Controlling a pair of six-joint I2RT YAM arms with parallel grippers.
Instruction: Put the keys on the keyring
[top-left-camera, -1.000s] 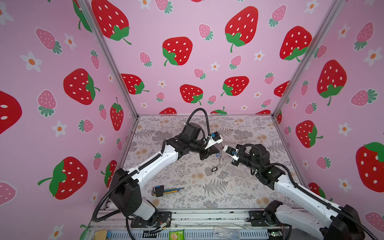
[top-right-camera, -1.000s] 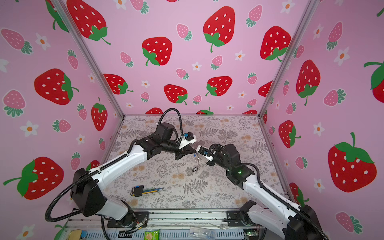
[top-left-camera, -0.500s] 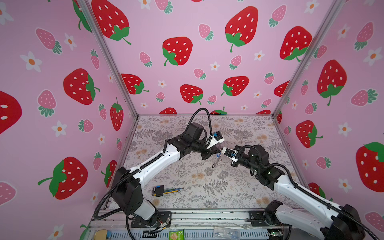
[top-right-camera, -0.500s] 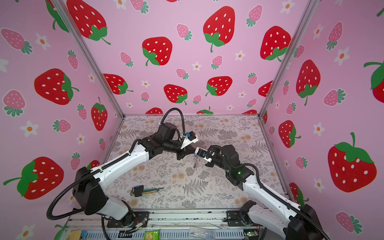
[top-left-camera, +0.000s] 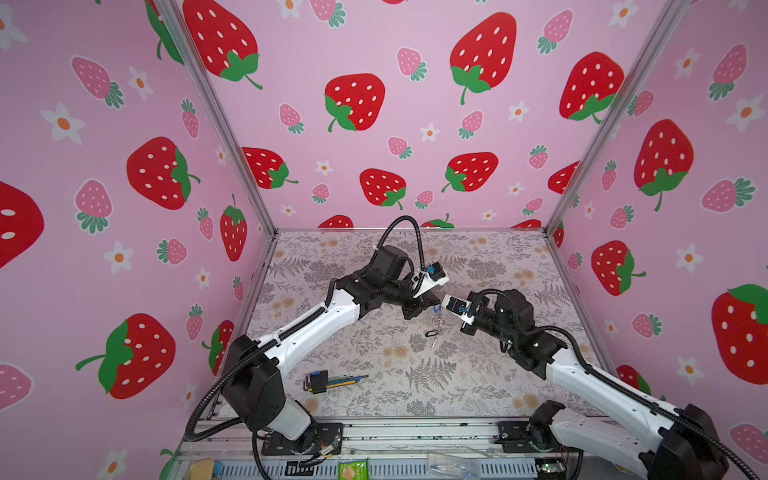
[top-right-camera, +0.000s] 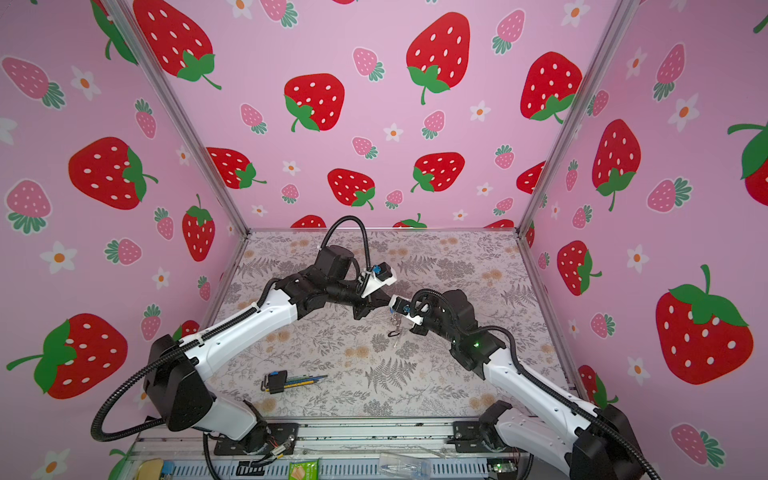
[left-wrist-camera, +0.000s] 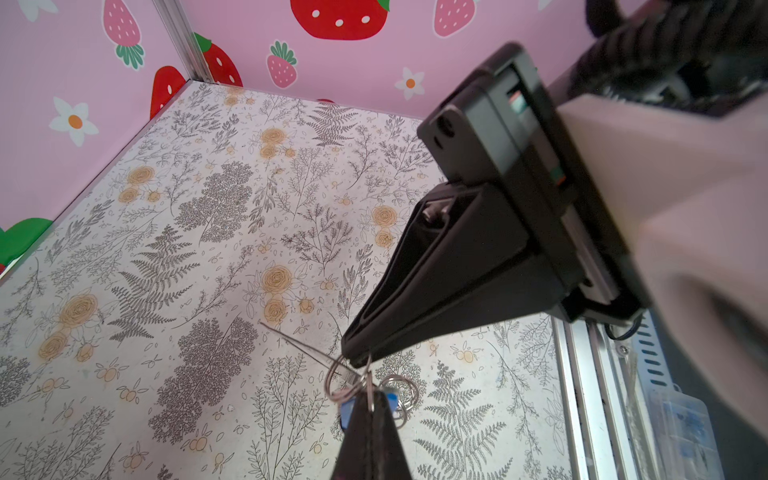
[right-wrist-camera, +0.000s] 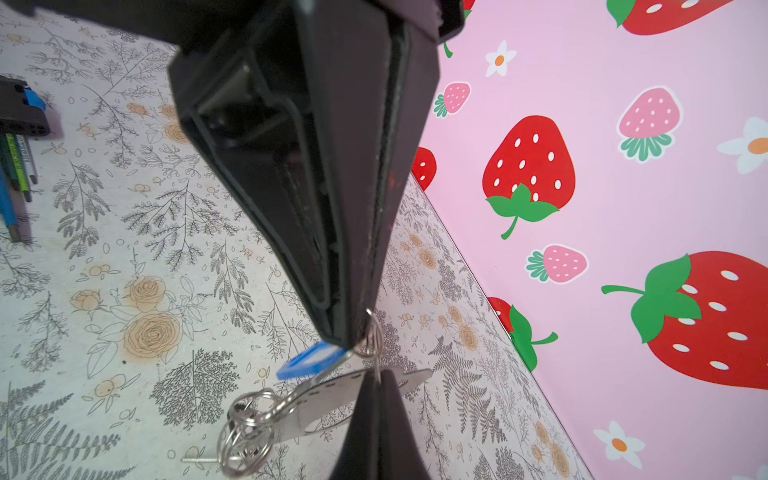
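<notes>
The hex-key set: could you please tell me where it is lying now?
In both top views the hex-key set lies on the floral table near its front edge, left of centre, beside the base of the left arm.

1. no text, brand, number or sign can be read in any view.
2. the hex-key bundle (right-wrist-camera: 20, 116) has faint marks on its shafts in the right wrist view, too blurred to read.
3. the green packet (top-left-camera: 352, 469) at the near edge in both top views has print too small to read.
</notes>
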